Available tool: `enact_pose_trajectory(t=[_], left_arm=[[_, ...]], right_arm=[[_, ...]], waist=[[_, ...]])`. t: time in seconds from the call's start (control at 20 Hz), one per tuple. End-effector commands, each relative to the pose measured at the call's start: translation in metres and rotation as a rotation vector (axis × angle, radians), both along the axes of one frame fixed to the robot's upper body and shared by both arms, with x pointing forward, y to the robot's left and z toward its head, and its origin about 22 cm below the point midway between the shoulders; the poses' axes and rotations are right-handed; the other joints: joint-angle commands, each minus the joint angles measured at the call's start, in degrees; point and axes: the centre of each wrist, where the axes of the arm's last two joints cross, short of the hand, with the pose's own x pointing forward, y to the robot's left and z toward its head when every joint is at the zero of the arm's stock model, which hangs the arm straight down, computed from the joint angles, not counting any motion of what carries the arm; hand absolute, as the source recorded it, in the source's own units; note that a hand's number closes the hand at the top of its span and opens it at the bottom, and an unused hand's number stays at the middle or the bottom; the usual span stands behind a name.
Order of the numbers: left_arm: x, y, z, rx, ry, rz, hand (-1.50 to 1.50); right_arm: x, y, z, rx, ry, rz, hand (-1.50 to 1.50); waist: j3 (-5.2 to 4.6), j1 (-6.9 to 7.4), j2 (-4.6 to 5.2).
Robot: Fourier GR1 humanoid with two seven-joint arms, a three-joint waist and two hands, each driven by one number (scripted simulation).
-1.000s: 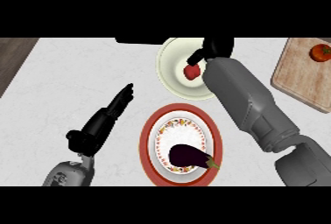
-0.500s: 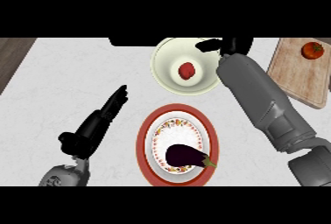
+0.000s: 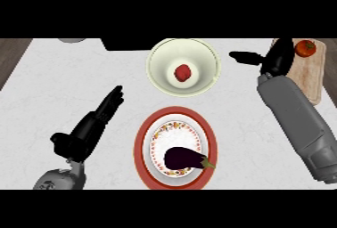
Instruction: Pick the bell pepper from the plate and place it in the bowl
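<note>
Fingers on the right hand (image 3: 275,60) are hanging spread and relaxed, pinching nothing. The hand is sitting at about 3 o'clock of the cream round bowl (image 3: 158,53), apart from its rim. That's making sense to me, because the small red bell pepper (image 3: 182,72) is lying right in the middle of that bowl. So I'm reading the placing as done and the hand as being kept clear so nothing gets knocked.

At 6 o'clock from the bowl, the red-rimmed patterned plate (image 3: 141,147) is carrying only a dark purple eggplant (image 3: 183,158). The left hand (image 3: 89,129) is resting on the counter at 9 o'clock of the plate, fingers straight, holding nothing. At 3 o'clock of the right hand, a wooden cutting board (image 3: 314,80) is holding a red tomato (image 3: 305,47).
</note>
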Motion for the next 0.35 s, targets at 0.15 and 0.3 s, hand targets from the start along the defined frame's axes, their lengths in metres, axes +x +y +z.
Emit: enact_pose_trajectory(t=[0.15, 0.3], left_arm=[[0.002, 0.011, -0.008, -0.007, 0.016, 0.024, 0.0], [-0.009, 0.005, -0.006, -0.001, 0.0, 0.009, 0.0]], right_arm=[[-0.059, -0.077, -0.001, 0.004, -0.014, 0.044, -1.5], [-0.1, -0.091, -0.017, 0.065, -0.034, 0.081, -1.5]], waist=[[-0.06, -0.74, -0.06], [-0.03, -0.41, 0.0]])
